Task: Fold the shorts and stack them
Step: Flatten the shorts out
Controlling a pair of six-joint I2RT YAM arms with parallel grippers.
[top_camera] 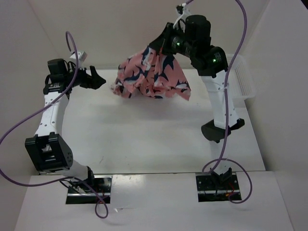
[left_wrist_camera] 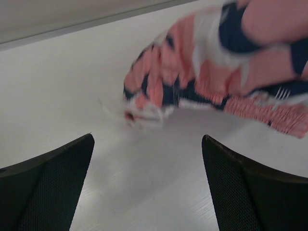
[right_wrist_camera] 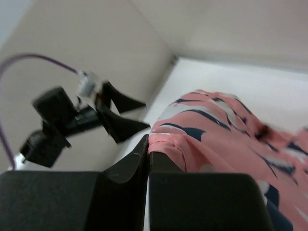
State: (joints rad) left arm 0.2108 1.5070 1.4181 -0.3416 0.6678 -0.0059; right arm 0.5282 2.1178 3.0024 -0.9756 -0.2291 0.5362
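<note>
The salmon-pink shorts (top_camera: 151, 74) with navy and white shapes hang bunched at the far middle of the table, their lower part clear of the surface. My right gripper (top_camera: 161, 44) is shut on their top edge and holds them up; in the right wrist view the cloth (right_wrist_camera: 216, 130) is pinched between the closed fingers (right_wrist_camera: 130, 168). My left gripper (top_camera: 98, 79) is open and empty just left of the shorts, high over the table. In the left wrist view the shorts (left_wrist_camera: 211, 72) lie ahead of the spread fingers (left_wrist_camera: 53, 183), apart from them.
A white mesh basket (top_camera: 243, 77) stands at the far right behind the right arm. White walls close in the table at the back and both sides. The bare tabletop (top_camera: 144, 139) stretches toward the arm bases.
</note>
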